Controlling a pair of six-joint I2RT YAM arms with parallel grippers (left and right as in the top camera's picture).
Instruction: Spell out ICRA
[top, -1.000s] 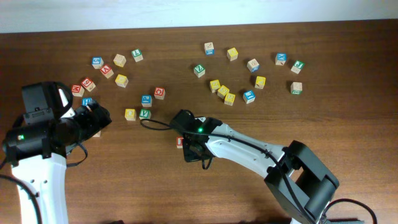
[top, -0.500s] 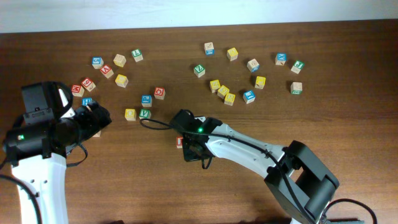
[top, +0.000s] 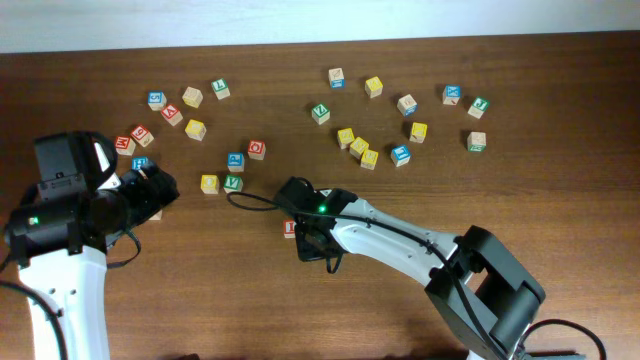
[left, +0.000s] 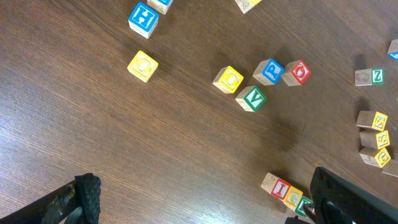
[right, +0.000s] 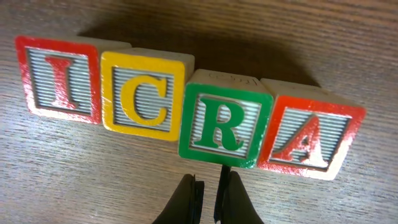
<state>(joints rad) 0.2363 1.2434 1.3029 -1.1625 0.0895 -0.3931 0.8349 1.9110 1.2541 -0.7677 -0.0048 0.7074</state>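
- Right gripper (right: 208, 198): fingers pinched almost together with nothing between them, tips just short of the letters.
- Straight ahead of those tips sits R (right: 224, 121). C (right: 144, 93) touches it on the left and A (right: 308, 137) on the right, with I (right: 60, 79) at the far left end. All four lie face up, side by side, in one slightly slanted line.
- My read is that the spelling is done: it reads ICRA in order. The step in hand is nudging the blocks into line.
- The next move calls for drawing the right arm back and up, straight away from R, so the tips don't knock it out of line. I see no need for another pick.
- Left gripper (left: 202, 186): spread wide and empty over bare table (left: 155, 143). The word (left: 285, 191) lies ahead and to its right, partly behind one finger.
- Farthest out, beyond both hands, spare blocks (top: 370, 158) lie scattered, well apart from the word.
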